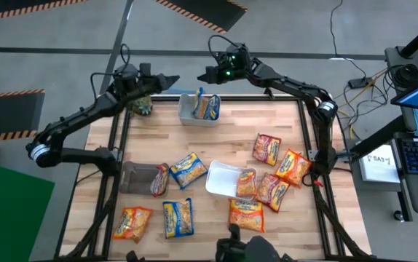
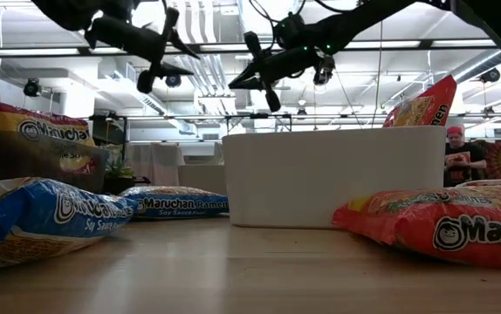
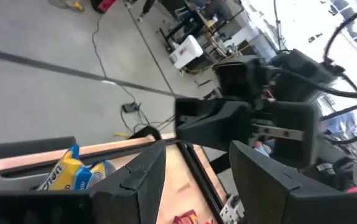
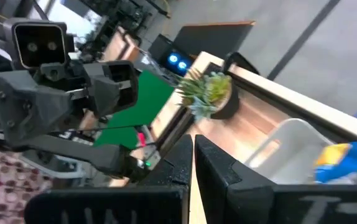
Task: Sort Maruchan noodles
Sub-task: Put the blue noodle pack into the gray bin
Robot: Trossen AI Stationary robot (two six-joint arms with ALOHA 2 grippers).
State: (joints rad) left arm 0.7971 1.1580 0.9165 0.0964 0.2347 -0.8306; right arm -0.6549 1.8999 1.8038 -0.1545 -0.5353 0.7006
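Observation:
Both grippers hang in the air above the table's far edge, tips facing each other. My left gripper (image 1: 170,82) (image 3: 197,180) is open, just left of the far white tray (image 1: 186,110). My right gripper (image 1: 206,73) (image 4: 194,163) is shut, above that tray's far side. A blue-and-yellow Maruchan packet (image 1: 207,107) (image 4: 343,158) stands on edge in this tray. Other packets lie flat on the table: blue-and-yellow (image 1: 188,169) (image 1: 178,217), orange (image 1: 133,222) (image 1: 246,213) (image 1: 292,167), red/pink (image 1: 267,148) (image 1: 273,189).
A second white tray (image 1: 220,178) at the table's middle holds an orange packet (image 1: 246,183). A dark tray (image 1: 136,177) at the left holds a red packet (image 1: 159,178). A small potted plant (image 1: 142,107) stands at the far left corner. The table's frame posts run along both sides.

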